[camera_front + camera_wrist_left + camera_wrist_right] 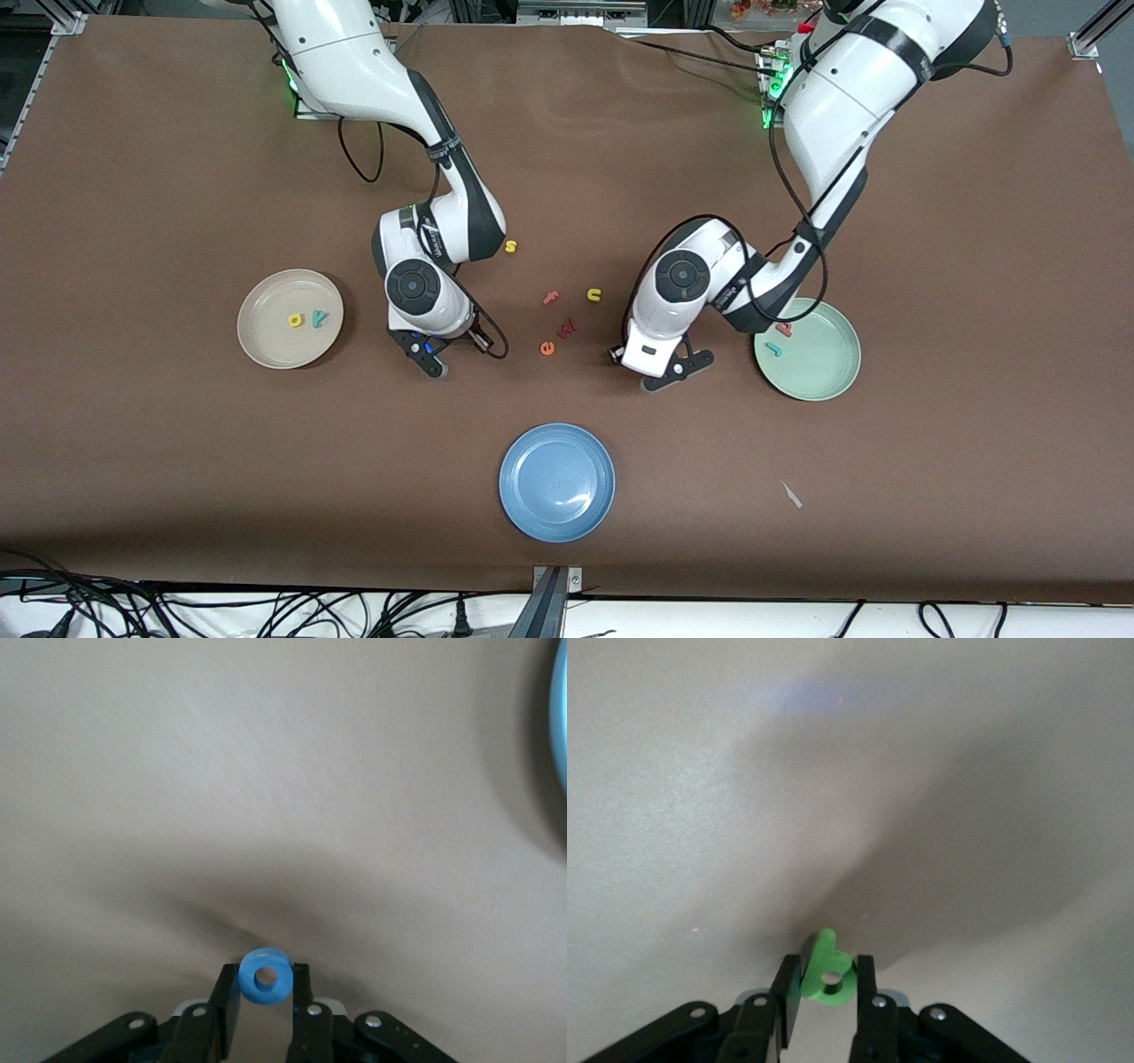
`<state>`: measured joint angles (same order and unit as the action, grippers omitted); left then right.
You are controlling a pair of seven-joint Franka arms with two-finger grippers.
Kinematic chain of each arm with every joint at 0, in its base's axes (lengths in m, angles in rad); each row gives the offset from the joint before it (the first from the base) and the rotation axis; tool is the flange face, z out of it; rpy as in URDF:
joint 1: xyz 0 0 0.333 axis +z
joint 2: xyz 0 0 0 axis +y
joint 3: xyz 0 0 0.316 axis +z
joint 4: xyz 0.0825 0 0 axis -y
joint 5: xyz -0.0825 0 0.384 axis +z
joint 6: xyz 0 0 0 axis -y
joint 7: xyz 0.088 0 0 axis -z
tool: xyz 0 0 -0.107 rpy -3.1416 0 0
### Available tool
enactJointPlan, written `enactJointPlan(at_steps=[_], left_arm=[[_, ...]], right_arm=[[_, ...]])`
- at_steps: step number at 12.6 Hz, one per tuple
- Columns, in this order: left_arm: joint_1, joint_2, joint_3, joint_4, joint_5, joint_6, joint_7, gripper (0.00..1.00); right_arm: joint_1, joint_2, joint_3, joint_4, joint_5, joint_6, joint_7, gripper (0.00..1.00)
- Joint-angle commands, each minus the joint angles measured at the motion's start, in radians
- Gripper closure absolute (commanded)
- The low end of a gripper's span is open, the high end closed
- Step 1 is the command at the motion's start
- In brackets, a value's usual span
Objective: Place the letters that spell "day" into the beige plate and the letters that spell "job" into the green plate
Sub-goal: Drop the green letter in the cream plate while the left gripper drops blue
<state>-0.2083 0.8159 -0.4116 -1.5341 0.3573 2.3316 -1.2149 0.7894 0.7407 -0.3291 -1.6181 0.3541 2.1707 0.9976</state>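
Observation:
My left gripper (266, 981) is shut on the blue ring "o" (265, 974). In the front view it (654, 381) is low over the brown table, between the orange "e" and the green plate (824, 372). That plate holds the teal "j" (773, 348) and the pink-red "b" (784, 329). My right gripper (829, 973) is shut on the green "a" (829, 983), low over the table (434, 368) beside the beige plate (266, 341). The yellow "d" (295, 319) and teal "y" (317, 317) lie in the beige plate.
Loose letters lie between the two hands: a yellow "s" (510, 246), pink "f" (550, 299), yellow "u" (594, 294), pink "w" (568, 328) and orange "e" (547, 348). A blue plate (556, 481) sits nearer the front camera. A small white scrap (791, 494) lies beside it.

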Motion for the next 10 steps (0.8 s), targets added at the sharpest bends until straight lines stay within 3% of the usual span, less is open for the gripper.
enactJointPlan(at_steps=[1,5,7,10], left_arm=[[0.03,-0.102,-0.004,-0.015,0.043,-0.121,0.058,0.99],[0.119,-0.182,-0.012,-0.015,0.028,-0.282,0.387,0.98],[0.203,-0.196,-0.016,-0.023,0.025,-0.316,0.608,0.94],[0.321,-0.199,-0.023,-0.031,0.013,-0.38,0.933,0.95]], right_arm=[[0.005,-0.096,-0.039,-0.083,-0.052,-0.046,-0.153,0.98],[0.004,-0.243,-0.125,-0.259,-0.058,-0.035,-0.475,0.98],[0.001,-0.271,-0.169,-0.295,-0.047,-0.078,-0.73,0.99],[0.001,-0.294,-0.25,-0.341,-0.05,-0.118,-0.848,0.99]])
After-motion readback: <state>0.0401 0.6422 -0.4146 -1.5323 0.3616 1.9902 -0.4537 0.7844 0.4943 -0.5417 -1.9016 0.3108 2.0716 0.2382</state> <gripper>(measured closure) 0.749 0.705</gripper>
